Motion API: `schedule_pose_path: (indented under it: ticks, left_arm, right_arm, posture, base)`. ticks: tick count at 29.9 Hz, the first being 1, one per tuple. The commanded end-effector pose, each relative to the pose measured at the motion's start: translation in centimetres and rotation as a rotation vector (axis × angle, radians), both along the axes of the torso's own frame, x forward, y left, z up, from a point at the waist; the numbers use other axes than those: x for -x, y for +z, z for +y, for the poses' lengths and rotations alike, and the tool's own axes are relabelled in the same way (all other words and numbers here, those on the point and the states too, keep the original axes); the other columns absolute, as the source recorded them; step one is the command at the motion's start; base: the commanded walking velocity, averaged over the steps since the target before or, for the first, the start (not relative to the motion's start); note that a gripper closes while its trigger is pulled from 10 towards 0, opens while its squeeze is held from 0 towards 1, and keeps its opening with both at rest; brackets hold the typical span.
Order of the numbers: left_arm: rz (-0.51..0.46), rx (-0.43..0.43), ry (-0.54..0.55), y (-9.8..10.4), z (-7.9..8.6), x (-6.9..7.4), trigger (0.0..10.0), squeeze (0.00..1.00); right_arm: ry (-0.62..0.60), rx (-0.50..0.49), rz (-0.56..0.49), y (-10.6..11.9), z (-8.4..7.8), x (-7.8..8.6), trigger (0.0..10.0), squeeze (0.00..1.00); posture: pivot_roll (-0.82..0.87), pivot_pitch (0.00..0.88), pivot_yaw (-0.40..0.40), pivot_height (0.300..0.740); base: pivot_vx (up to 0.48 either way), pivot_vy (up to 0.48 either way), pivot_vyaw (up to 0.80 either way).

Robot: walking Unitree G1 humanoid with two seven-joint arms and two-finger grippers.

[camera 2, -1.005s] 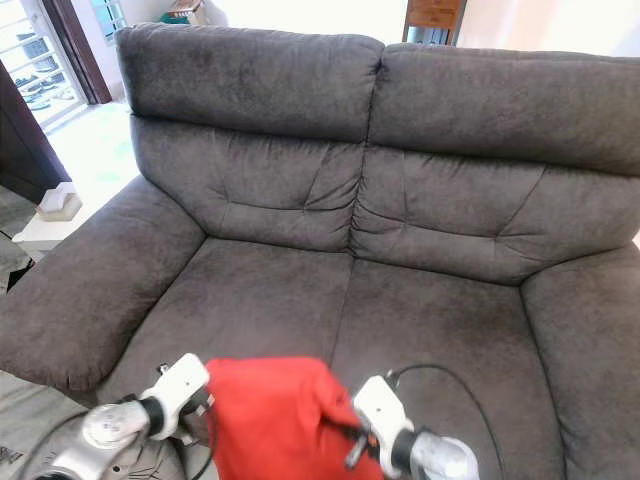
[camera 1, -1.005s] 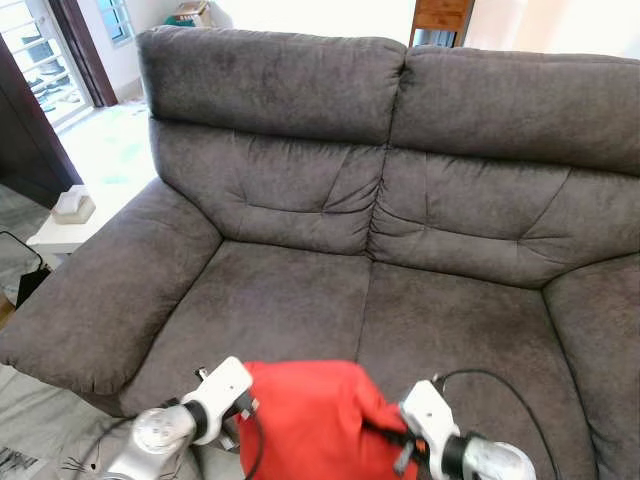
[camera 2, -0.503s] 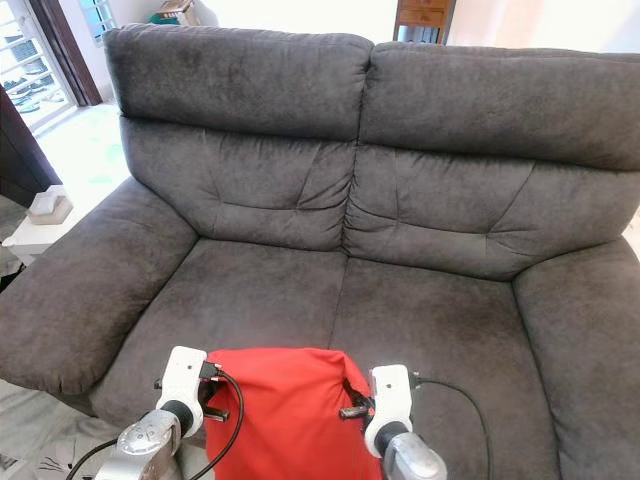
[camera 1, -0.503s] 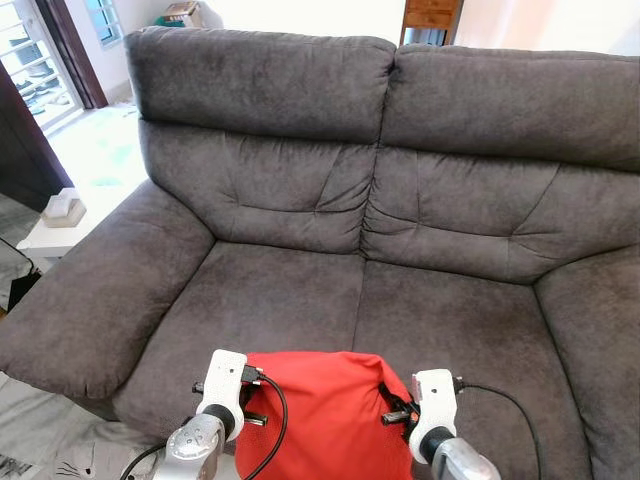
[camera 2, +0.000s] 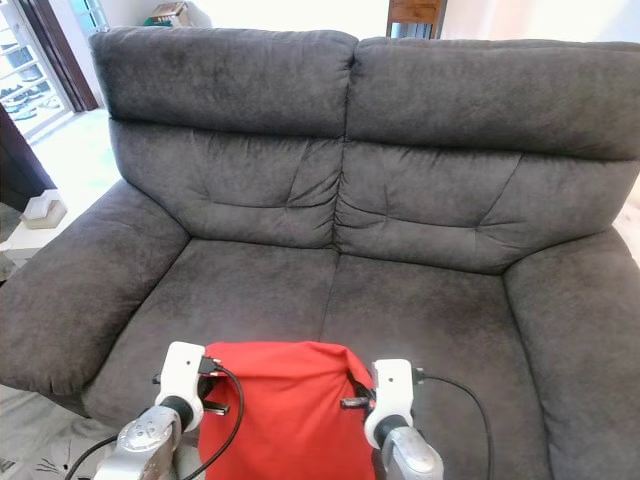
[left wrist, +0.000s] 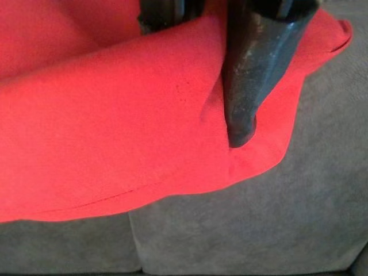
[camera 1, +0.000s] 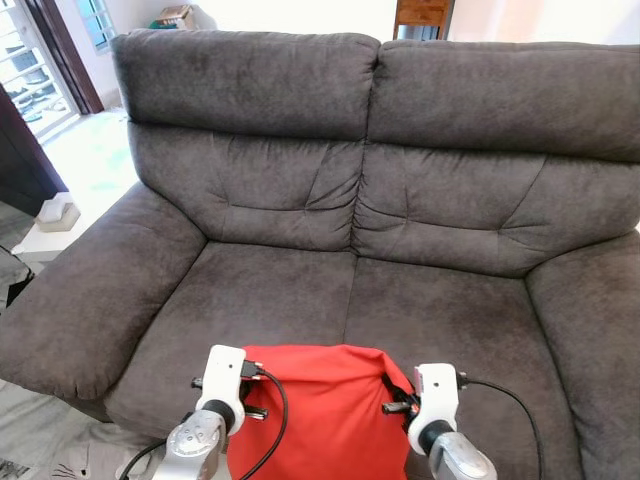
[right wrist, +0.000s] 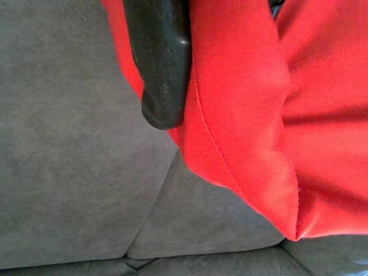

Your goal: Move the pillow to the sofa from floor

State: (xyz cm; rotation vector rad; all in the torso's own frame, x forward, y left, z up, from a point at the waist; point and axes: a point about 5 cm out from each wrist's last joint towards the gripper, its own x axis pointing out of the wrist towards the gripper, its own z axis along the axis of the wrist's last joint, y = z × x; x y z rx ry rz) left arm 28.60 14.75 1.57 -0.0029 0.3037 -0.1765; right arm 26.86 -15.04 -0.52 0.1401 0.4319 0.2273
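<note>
- Left eye view is showing a red pillow [camera 1: 325, 410] hanging between the two grippers over the front edge of a dark grey sofa [camera 1: 300, 290], near the middle seam of its two seat cushions.
- The pillow is looking like a soft woven cloth cushion, matte, with a stitched hem along its edge and a small pointed corner sticking up at its upper right.
- The left gripper [camera 1: 250, 398] is pinching the pillow's left edge; in the left wrist view one black finger [left wrist: 253, 75] is pressing into the red cloth and puckering it, so this gripper is clamping the pillow.
- The right gripper [camera 1: 395, 405] is gripping the pillow's right edge; in the right wrist view a rounded black finger [right wrist: 161, 63] is lying along the folded red hem, with the cloth bunching beside it, so it too is clenching the pillow.
- The sofa's cover is looking like a napped, suede-like fabric, mottled in tone, with puffy back cushions, tufted creases and broad rounded armrests.
- In both wrist views the grey seat fabric is lying below the pillow's edge; whether the cloth is touching the seat cannot be told.
- Black cables are looping from the white wrist housings of both silver arms.
- Beyond the sofa's left armrest a small white side table [camera 1: 40, 238] is standing on a pale floor, carrying a pale box [camera 1: 58, 212].
</note>
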Motion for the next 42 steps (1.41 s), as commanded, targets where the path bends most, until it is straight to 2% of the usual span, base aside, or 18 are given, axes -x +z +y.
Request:
schedule_pose_path:
  ticks: [1,15,42]
  left_arm:
    - [-0.108,0.0,0.08,1.99,1.69,-0.97,10.0,0.0]
    - [-0.109,0.014,0.095,2.07,1.74,-0.62,10.0,0.0]
    - [-0.122,0.015,0.105,2.26,1.74,-0.58,10.0,0.0]
  right_arm:
    - [-0.042,-0.011,-0.037,0.49,-0.23,-0.46,10.0,0.0]
    - [-0.062,-0.043,-0.084,1.16,-0.2,-1.14,10.0,0.0]
    - [-0.052,-0.019,-0.098,1.39,-0.37,-1.34,10.0,0.0]
  posture:
    - [0.05,0.097,0.028,0.74]
    - [0.05,0.097,0.021,0.74]
    - [0.05,0.094,0.009,0.74]
  base:
    - [0.0,0.0,0.0]
    - [0.0,0.0,0.0]
    - [-0.027,0.0,0.0]
